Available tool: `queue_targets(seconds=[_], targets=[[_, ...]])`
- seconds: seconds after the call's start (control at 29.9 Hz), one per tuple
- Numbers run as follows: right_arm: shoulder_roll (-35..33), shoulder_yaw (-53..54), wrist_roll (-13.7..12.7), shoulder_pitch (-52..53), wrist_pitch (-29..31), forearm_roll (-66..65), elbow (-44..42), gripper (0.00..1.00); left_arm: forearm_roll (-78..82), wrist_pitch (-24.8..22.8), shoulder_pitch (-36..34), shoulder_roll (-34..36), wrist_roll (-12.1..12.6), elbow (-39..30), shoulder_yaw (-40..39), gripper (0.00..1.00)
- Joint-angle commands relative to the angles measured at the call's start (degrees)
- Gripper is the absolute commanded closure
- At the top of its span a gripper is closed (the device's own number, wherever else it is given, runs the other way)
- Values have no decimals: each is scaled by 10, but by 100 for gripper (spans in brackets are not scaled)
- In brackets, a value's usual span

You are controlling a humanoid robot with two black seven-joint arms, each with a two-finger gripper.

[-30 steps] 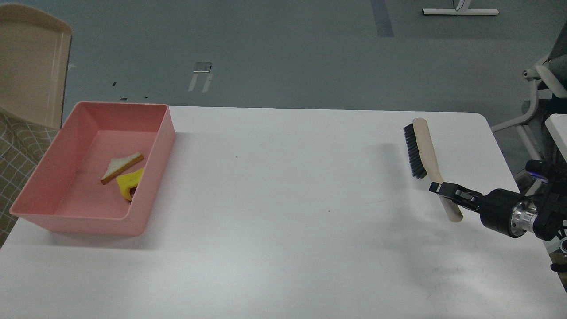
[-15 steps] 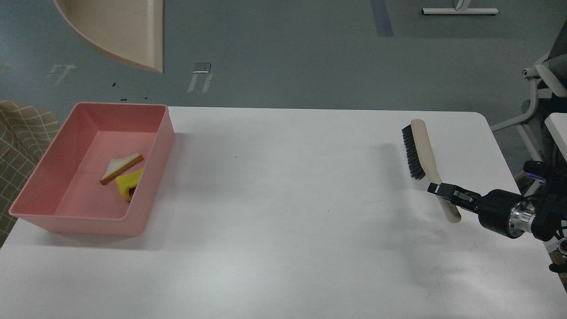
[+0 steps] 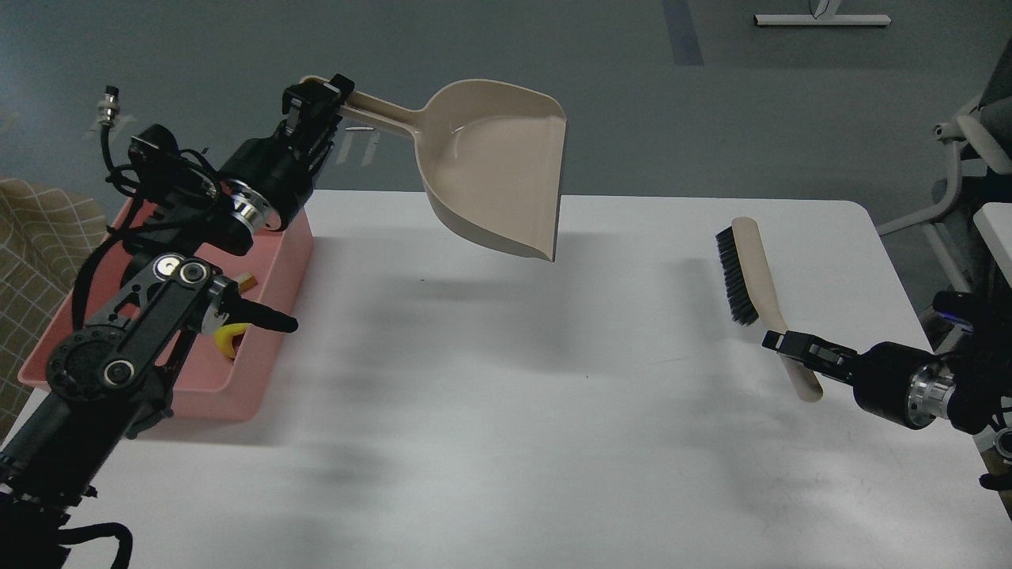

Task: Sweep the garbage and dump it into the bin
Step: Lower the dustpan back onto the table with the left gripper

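Left pincer (image 3: 320,99) grasps dustpan (image 3: 494,166); right pincer (image 3: 783,341) grasps brush (image 3: 751,273); arm hides bin (image 3: 269,261).

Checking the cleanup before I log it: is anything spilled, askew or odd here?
Nothing stands out. The table shows no scraps; a sponge piece and bread corner show inside the pink bin. The left pincer holds the empty dustpan aloft, and the right pincer grips the brush.

Both hands (image 3: 320,99) (image 3: 779,341) clamped, raised
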Motion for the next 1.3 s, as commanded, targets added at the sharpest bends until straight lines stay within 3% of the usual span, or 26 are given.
queue_targets(seconds=[0.0,0.2,0.5,0.6,0.9,1.04,1.27], targets=[[0,0,0,0,0,1,0,96,0,5,15,-29,-6,24,0,100],[1,-1,0,-3,0,1,1,96,2,31,32,-47,-46,78,23,100],[2,-1,0,-4,0,0,0,96,2,96,43,-49,-76,88,89,100],[3,-1,0,-4,0,0,0,96,2,130,42,-61,-102,103,104,100],[4,-1,0,-4,0,1,0,96,3,141,43,-74,-110,119,136,100],[4,-2,0,-5,0,1,1,96,4,143,44,-70,-126,129,165,100],[4,-2,0,-5,0,1,1,96,9,142,51,-60,-126,138,179,100]])
